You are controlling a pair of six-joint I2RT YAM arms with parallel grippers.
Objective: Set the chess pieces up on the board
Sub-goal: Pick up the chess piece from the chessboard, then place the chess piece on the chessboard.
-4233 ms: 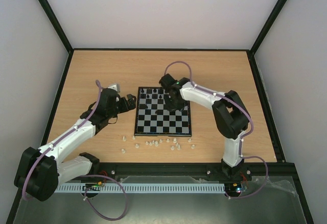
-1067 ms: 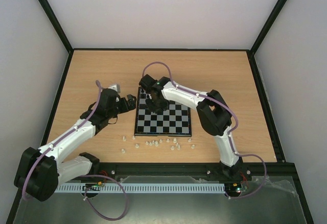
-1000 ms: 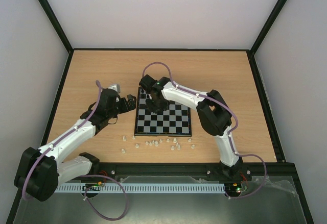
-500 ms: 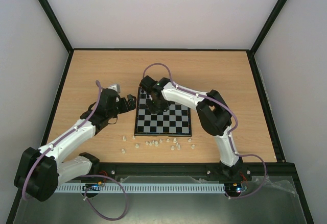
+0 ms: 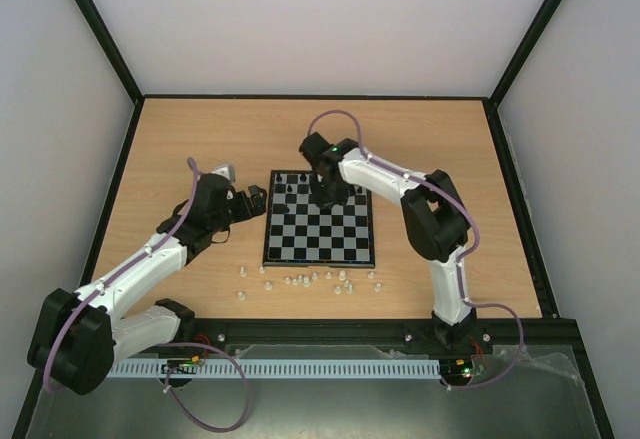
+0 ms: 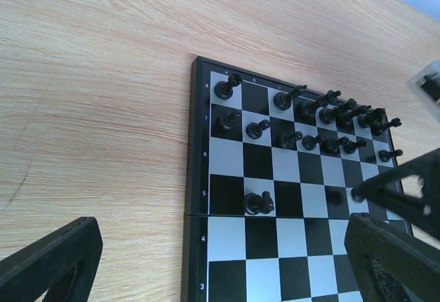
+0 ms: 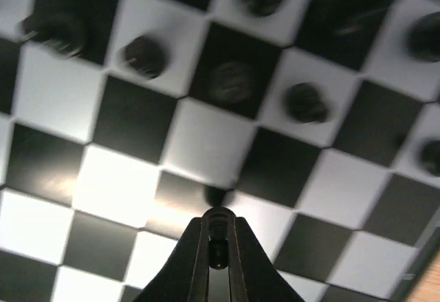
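Observation:
The board (image 5: 320,244) lies mid-table with black chess pieces (image 5: 290,187) along its far rows. My right gripper (image 5: 328,197) hangs over those rows. In the right wrist view it (image 7: 218,225) is shut on a small black piece (image 7: 218,232), above the checks (image 7: 130,178). The left gripper (image 5: 257,199) is open just off the board's left edge. In its wrist view, the wide-apart fingers (image 6: 48,267) frame the board (image 6: 302,247), two rows of black pieces (image 6: 302,120) and a lone black knight (image 6: 258,203).
Several white pieces (image 5: 300,281) lie scattered on the wooden table (image 5: 190,139) between the board's near edge and the arm bases. Black-framed walls close the table on three sides.
My right gripper has shut on a black piece and moved right from the board's far left corner towards the middle of the far rows. The left arm has not moved.

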